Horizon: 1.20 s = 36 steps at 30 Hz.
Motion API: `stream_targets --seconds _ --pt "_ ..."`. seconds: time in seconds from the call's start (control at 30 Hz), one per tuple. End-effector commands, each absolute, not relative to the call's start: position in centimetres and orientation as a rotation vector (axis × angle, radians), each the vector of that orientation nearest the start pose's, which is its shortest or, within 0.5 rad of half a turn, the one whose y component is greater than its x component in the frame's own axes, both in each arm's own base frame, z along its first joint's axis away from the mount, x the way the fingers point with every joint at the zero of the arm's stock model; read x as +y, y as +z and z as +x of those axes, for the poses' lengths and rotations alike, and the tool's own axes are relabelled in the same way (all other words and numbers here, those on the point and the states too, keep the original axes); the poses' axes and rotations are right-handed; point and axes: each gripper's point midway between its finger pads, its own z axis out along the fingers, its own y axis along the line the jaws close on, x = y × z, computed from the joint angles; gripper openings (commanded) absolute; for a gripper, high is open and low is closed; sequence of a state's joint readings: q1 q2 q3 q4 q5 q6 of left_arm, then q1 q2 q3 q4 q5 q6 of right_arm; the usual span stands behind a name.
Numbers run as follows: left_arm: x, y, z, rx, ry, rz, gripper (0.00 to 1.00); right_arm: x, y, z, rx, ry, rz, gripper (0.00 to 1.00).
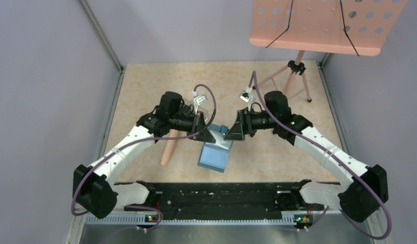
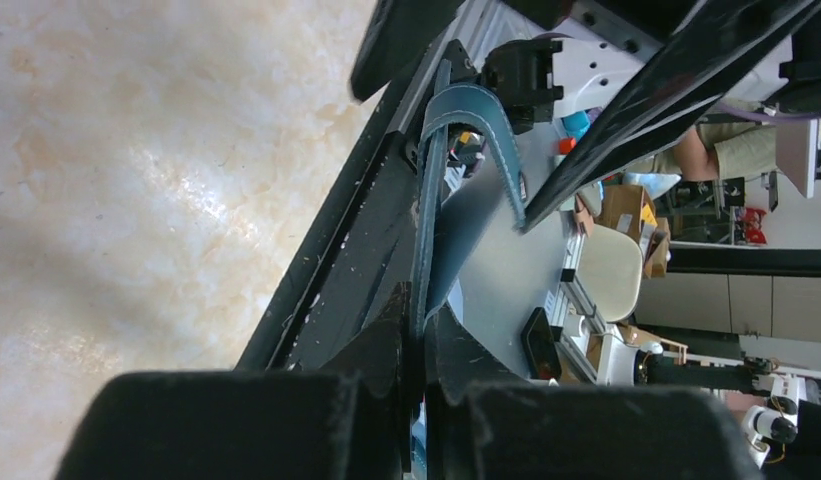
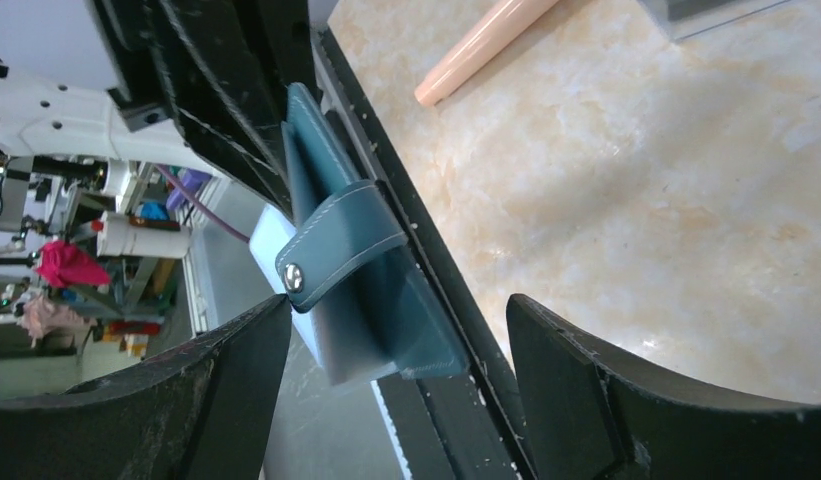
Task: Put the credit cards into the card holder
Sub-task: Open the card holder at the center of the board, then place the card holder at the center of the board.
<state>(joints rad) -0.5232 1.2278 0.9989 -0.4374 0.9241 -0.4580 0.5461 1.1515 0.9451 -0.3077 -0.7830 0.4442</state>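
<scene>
From above, our left gripper (image 1: pixel 209 133) holds the blue wallet (image 1: pixel 214 156) off the table (image 1: pixel 296 107), presumably steadying it for loading. Left wrist: fingers (image 2: pixel 381 350) pinch its edge. Right wrist: the right gripper (image 3: pixel 396 310) waits with fingers (image 3: pixel 586 390) spread before the snap flap (image 3: pixel 341 245); we see no cards.

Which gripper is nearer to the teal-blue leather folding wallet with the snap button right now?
Left. The left gripper is shut on the edge of the teal-blue folding wallet. The right gripper is open, straddling the wallet's strap without gripping it.
</scene>
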Motion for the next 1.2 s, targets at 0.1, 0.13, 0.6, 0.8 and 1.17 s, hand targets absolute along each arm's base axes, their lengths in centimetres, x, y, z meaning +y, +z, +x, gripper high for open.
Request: stream_targets --seconds 0.1,0.13,0.6,0.8,1.17 --pt "-28.0 27.0 16.9 2.153 -1.635 0.747 0.0 30.4 24.0 18.2 2.107 1.408 -0.812 0.78" --pt "-28.0 27.1 16.8 2.152 -1.639 0.747 0.02 30.6 24.0 18.2 2.101 1.419 -0.818 0.75" --pt "-27.7 26.7 16.4 2.091 -1.707 0.621 0.62 29.0 28.9 19.4 1.907 1.726 -0.538 0.0" --pt "-28.0 26.8 16.6 2.1 -1.723 0.628 0.06 28.5 28.3 19.4 1.932 1.723 -0.475 0.0" --pt "-27.5 26.4 16.1 2.238 -1.691 0.703 0.0 28.0 24.7 20.1 2.064 1.556 -0.561 0.72"
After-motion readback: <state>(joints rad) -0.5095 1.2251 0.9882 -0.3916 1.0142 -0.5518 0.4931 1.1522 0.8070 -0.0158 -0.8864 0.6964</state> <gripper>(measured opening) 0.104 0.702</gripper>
